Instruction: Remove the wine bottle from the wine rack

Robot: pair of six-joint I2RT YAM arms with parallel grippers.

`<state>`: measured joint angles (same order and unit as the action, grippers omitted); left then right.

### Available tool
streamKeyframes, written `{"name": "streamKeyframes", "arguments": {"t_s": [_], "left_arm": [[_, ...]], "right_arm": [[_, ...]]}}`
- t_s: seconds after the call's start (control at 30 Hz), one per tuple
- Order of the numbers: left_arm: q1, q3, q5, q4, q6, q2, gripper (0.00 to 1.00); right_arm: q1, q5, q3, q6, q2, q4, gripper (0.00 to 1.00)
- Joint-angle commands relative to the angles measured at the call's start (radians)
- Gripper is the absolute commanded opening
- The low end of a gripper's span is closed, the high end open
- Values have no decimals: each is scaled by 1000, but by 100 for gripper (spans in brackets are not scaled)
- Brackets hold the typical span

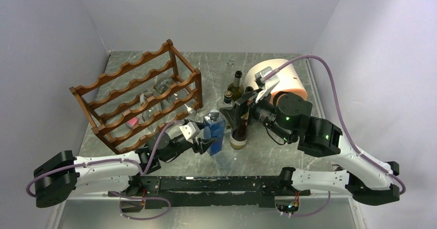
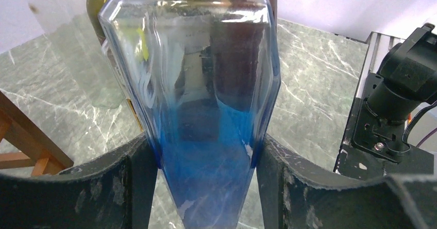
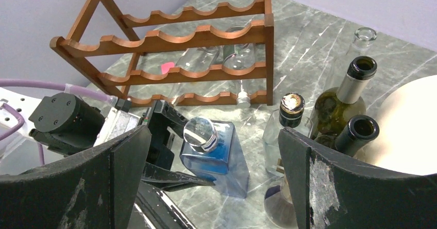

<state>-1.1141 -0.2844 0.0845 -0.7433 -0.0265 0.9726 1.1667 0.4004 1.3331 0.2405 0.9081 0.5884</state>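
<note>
**Two arms, one bottle gripped beside the rack**

Farthest left on the worktop [image 1: 309, 92] stands the rack [image 1: 149, 101], set at an angle. A few clear bottles [image 1: 162, 87] lie across its lower tiers, and its top rails are bare.

Just right of the rack's near end is the blue bottle [image 1: 215, 128]. It is upright, outside the rack and not touching it. The left pincer [image 1: 210, 138] is clamped on it. In the left wrist view both dark fingers [image 2: 129, 187] press against the lower sides of the blue glass [image 2: 206, 110]. Whether its base rests on the worktop I cannot tell.

Next to the right stands a tight group of upright bottles, among them a capped one [image 3: 291, 110], a green one [image 3: 355, 100] with an open mouth, and a dark one [image 3: 360, 131].

The right pincer [image 1: 234, 116] hangs above the near side of this group with its jaws spread wide and holding nothing. Its own camera looks down between the fingers [image 3: 118, 172] onto the blue bottle's silver cap [image 3: 200, 133].

Farthest right, behind the bottles, lies a cream-and-orange drum [image 1: 278, 77].
</note>
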Motion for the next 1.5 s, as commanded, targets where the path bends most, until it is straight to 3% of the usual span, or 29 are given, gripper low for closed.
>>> {"name": "streamKeyframes", "arguments": {"t_s": [0.0,0.07,0.3,0.4,0.77,0.87,1.1,1.27,1.37,1.47], "left_arm": [[18,-16,-78,-301,16,15,7],[20,-12,-80,-284,14,15,16],[20,28,-40,-236,-10,-27,81],[22,27,-42,-177,13,-66,100],[32,8,-96,-11,80,-243,100],[42,-39,-119,99,105,-322,99],[66,-241,-139,384,161,-388,99],[112,-421,-154,546,231,-324,98],[201,-549,-176,637,258,-242,98],[385,-661,-304,673,225,-145,98]], "right_arm": [[1,11,-4,7,13,-15,100],[2,20,-10,9,16,-13,100],[0,53,-2,-12,47,14,100],[2,59,19,-38,74,12,100],[-8,133,148,-154,213,-36,100],[-49,114,215,-186,283,-32,100],[-312,-119,306,-210,388,-62,100],[-527,-273,386,-185,444,-40,100],[-656,-341,391,-162,443,-46,100],[-796,-411,375,-124,423,-59,100]]}}
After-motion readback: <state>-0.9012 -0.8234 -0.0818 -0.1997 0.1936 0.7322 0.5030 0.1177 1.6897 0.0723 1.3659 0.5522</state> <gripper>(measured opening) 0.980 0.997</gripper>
